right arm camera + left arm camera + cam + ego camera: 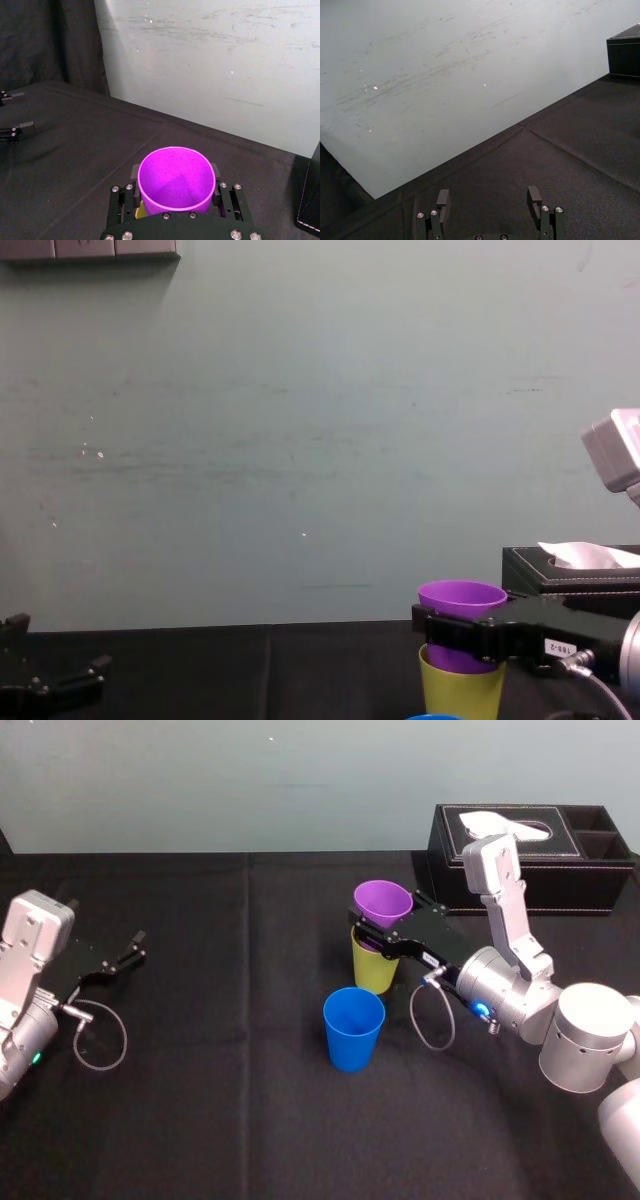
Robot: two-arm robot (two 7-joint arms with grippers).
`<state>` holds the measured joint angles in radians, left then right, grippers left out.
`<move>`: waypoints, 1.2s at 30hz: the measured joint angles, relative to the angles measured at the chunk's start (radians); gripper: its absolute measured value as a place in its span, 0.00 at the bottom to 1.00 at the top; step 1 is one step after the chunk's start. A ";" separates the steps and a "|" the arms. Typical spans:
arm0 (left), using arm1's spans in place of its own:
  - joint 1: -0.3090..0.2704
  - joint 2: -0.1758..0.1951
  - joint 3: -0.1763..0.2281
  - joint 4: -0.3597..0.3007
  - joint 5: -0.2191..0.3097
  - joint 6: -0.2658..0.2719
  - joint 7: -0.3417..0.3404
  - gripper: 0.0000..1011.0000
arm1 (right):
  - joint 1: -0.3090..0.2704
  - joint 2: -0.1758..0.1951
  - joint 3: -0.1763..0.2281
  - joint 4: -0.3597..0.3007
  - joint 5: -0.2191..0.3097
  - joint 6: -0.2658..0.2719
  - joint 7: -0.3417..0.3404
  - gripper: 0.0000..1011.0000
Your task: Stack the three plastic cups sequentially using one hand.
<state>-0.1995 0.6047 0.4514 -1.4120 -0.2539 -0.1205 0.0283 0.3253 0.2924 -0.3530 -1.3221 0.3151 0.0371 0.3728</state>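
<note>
Nesting the purple cup [383, 900] into the yellow-green cup [375, 970] looks like the step in hand. The right gripper [388, 920] is clamped on the purple cup, one jaw on each side just under the rim, and the chest view shows the cup's base already dipping inside the yellow-green one's mouth. It sits high though, so it's probably not seated all the way.

The blue cup [353, 1030] stands upright by itself on the worktop [220, 1100], just in front of the pair on the robot's side and not touching them. The black box [530, 845] sits behind the right arm, well out of the way.

The left gripper [125, 952] is parked far off on the left, jaws apart with nothing in them.

Next move, by the look of it: push the purple cup straight down until it settles, then let go without dragging the pair sideways. After that the blue cup needs picking up and dropping in on top. The yellow-green cup is light and nothing holds it, so any tilt on the way down could tip it.
</note>
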 joint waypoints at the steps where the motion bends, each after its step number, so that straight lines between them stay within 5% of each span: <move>1: 0.000 0.000 0.000 0.000 0.000 0.000 0.000 1.00 | 0.000 0.000 0.000 0.001 0.000 0.000 0.001 0.75; 30: 0.000 0.000 0.000 0.000 0.000 0.000 0.000 1.00 | 0.000 -0.003 -0.012 0.026 -0.023 -0.015 0.011 0.75; 36: 0.000 0.000 0.000 0.000 0.000 0.000 0.000 1.00 | 0.000 -0.003 -0.012 0.025 -0.022 -0.015 0.011 0.89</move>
<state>-0.1995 0.6047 0.4514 -1.4119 -0.2539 -0.1205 0.0283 0.3253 0.2898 -0.3650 -1.2967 0.2931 0.0225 0.3839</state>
